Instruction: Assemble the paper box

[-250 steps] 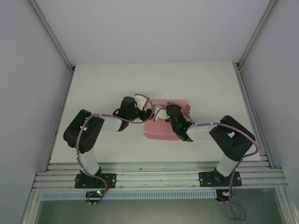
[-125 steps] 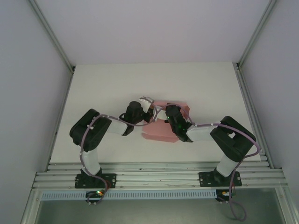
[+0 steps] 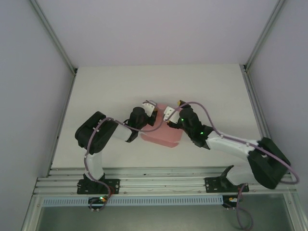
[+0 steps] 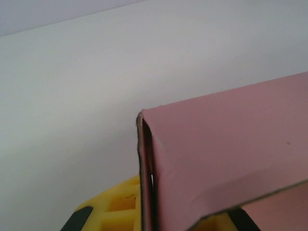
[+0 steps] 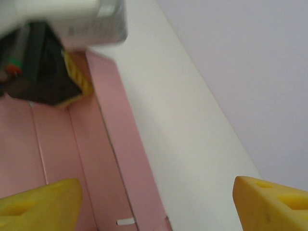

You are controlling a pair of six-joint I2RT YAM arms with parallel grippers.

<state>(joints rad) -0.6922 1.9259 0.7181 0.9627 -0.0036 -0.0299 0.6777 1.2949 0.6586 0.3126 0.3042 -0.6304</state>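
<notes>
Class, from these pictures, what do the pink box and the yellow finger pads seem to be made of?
The pink box: thin matte card, probably; a raw layered edge and creases show. The yellow finger pads: likely moulded plastic, dull finish, with recessed pockets.

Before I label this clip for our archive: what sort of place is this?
Likely a robotics lab test cell: a bare white table, plain walls on aluminium framing, a mounting rail at the near edge, and a pink paper box.

A white table (image 3: 202,86) stands between pale grey walls (image 3: 144,29).
</notes>
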